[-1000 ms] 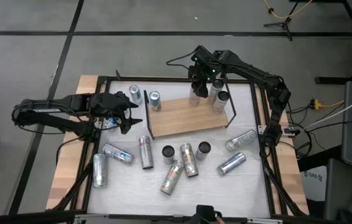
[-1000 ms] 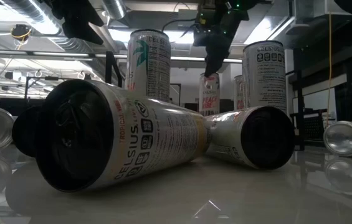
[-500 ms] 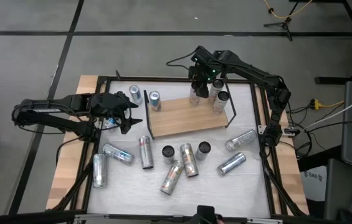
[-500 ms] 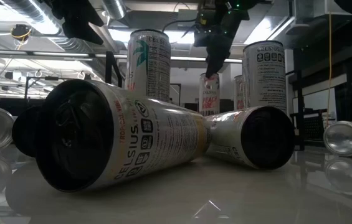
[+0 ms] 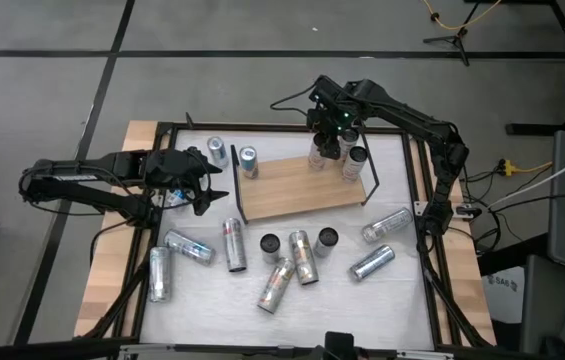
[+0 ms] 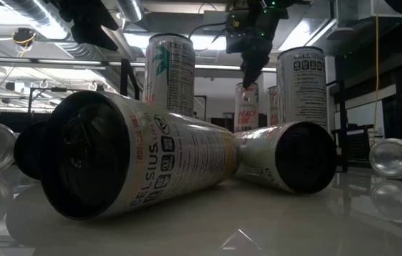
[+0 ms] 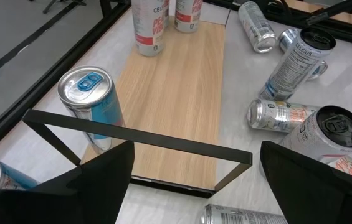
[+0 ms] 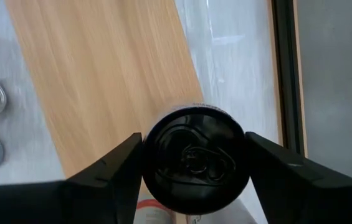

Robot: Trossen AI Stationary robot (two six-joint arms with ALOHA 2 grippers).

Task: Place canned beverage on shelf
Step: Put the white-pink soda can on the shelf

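Observation:
The shelf, a light wooden board with black wire ends, lies at the far middle of the white table. My right gripper is over its far right end, shut on an upright white can with red print, which also shows in the low view. Two more cans stand on the board just to the right of it. My left gripper is open and empty at the table's left, its fingers pointing toward the shelf's left wire end. My right gripper pinches the can's upper end between its two fingers, one on each side of the rim. The fingers come from above, pointing down. The can is upright over the board; whether its bottom rests on the board, I cannot tell.
Several cans lie scattered on the near half of the table, two more at the right. One upright can stands beyond the shelf's left end, another on the board just inside it. Black frame rails edge the table.
My right gripper has gone a little toward the table's right edge with the can, which stays upright, closer to the two cans standing on the board's right end.

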